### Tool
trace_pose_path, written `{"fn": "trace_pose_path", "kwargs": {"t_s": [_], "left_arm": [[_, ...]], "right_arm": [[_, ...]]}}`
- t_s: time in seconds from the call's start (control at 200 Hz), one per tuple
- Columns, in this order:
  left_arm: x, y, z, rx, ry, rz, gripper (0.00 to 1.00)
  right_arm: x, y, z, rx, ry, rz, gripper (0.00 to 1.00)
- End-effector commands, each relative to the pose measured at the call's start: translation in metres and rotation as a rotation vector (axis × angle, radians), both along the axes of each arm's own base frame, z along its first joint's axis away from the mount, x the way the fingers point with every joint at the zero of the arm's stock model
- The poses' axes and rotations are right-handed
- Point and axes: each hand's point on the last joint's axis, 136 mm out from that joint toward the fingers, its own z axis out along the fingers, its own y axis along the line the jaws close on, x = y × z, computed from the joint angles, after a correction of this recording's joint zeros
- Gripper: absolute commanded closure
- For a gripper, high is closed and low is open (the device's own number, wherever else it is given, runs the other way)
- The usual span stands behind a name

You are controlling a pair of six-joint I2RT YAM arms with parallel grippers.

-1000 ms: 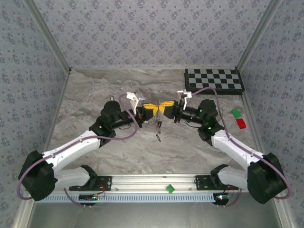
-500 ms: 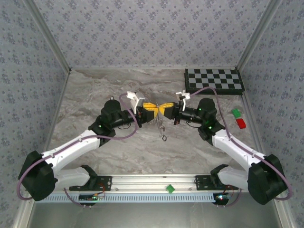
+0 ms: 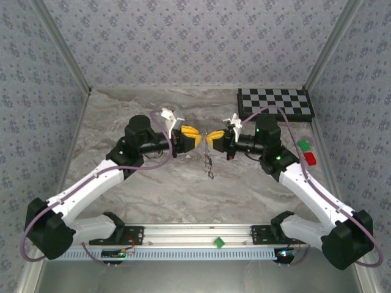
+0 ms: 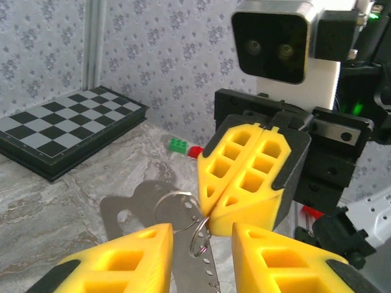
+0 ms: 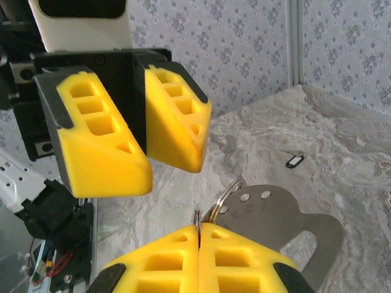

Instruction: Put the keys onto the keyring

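Marbled grey table top (image 3: 110, 122), enclosed by walls (image 3: 195, 43) papered in a small floral print. A black-and-white chequerboard (image 3: 275, 102) lies flat at the far right corner. A green block (image 3: 303, 144) and a red block (image 3: 310, 159) sit close together near the right wall. An aluminium rail (image 3: 195, 235) spans the near edge, bearing a small green piece (image 3: 217, 242). A flat grey metal plate (image 5: 287, 226) shows small round holes and one large cut-out.

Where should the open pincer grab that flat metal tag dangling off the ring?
Probably by its flat faces just below the keyring, from the left: the metal tag is thin, hanging in line with the open left pincer.
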Motion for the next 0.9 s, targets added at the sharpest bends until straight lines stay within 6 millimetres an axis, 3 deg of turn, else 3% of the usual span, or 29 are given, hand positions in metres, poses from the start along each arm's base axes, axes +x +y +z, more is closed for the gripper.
{"fn": "trace_pose_path", "kwargs": {"t_s": [0.0,0.455,0.895], "left_arm": [[-0.004,-0.004,-0.002,0.029,-0.005,-0.051,0.69],[0.002,-0.015,-0.017,0.068,0.044,-0.088,0.69],[-0.011,-0.019,-0.022,0.103,0.042,-0.164,0.77]], "right_arm": [[-0.007,0.002,0.006,-0.021,-0.025,0.042,1.00],[-0.011,0.005,0.004,-0.008,-0.002,0.082,1.00],[-0.012,0.007,0.003,-0.008,0.009,0.095,1.00]]}}
